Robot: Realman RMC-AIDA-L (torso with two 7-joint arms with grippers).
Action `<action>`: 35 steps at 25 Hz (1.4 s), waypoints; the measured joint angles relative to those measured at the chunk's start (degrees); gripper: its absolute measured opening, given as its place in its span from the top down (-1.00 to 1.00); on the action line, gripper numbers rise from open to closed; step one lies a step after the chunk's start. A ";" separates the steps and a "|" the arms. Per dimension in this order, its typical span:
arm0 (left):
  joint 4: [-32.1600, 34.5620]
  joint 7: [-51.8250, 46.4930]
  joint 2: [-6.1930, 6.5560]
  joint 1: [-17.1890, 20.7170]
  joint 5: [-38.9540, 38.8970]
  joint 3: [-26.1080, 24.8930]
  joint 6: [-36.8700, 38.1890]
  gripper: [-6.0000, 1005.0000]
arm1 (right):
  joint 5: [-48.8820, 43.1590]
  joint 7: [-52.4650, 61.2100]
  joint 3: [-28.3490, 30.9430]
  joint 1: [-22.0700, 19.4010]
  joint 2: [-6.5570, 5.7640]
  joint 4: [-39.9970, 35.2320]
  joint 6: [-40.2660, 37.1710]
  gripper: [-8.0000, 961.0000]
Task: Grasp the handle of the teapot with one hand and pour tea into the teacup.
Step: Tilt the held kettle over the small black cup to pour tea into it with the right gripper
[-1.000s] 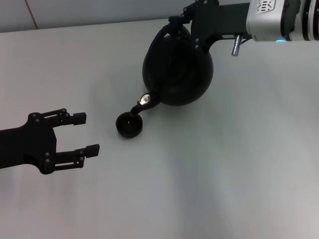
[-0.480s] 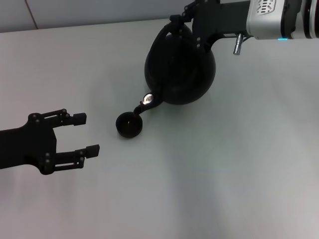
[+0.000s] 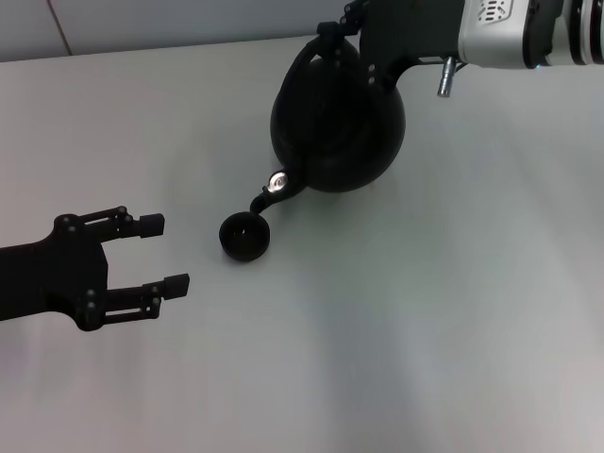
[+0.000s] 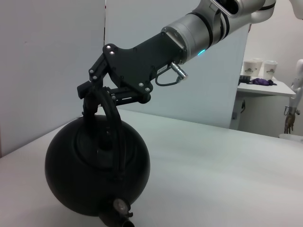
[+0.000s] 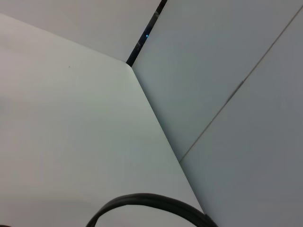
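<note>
Left pincer [image 3: 166, 253]: hanging idle over the near left part of the surface [image 3: 425, 311], fingers spread wide with nothing between them, well apart from the cup.

Teacup [image 3: 244, 236]: sitting upright on the surface left of centre, nearer the far edge than the near one, just below and slightly left of the spout tip; its inside is too dark to tell whether any tea is lying in it.

Teapot [image 3: 338, 132]: tilting with its spout [image 3: 269, 192] pointing down toward the cup, body lying toward the far edge, right of the cup. In the left wrist view the teapot [image 4: 97, 170] is leaning forward with the silvery cap low at the front.

Handle [image 3: 326, 52]: arching over the top of the pot, being pinched at its upper part.

Right pincer [image 4: 94, 92]: reaching in from the far right corner, fingers pressed onto the handle [image 4: 110, 113].

Stage: pouring appears to be under way or winding down; no stream is showing.

Risk: the spout tip is sitting near the cup's far rim rather than over its middle, so tea may be spilling onto the surface if the tilt deepens.

Risk: the heavy pot is hanging from a narrow grip on a round hoop, so it may be swinging or slipping.
</note>
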 joint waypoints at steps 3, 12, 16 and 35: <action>-0.04 0.00 -0.01 0.00 -0.03 0.00 -0.02 -0.55 | -0.62 0.00 0.00 0.24 -0.02 -0.05 0.02 0.70; -0.16 0.00 -0.10 -0.09 -0.23 0.00 -0.04 -0.55 | -2.17 -0.03 -0.05 0.44 -0.08 -1.22 0.19 0.71; -0.17 0.01 -0.14 -0.25 -0.27 0.00 -0.04 -0.55 | -2.80 -0.15 -0.07 0.59 -0.08 -1.47 0.22 0.72; -0.34 0.09 -0.27 -0.27 -0.29 0.00 -0.50 -0.55 | -5.79 -0.03 -2.85 2.25 -0.10 -1.54 3.05 0.73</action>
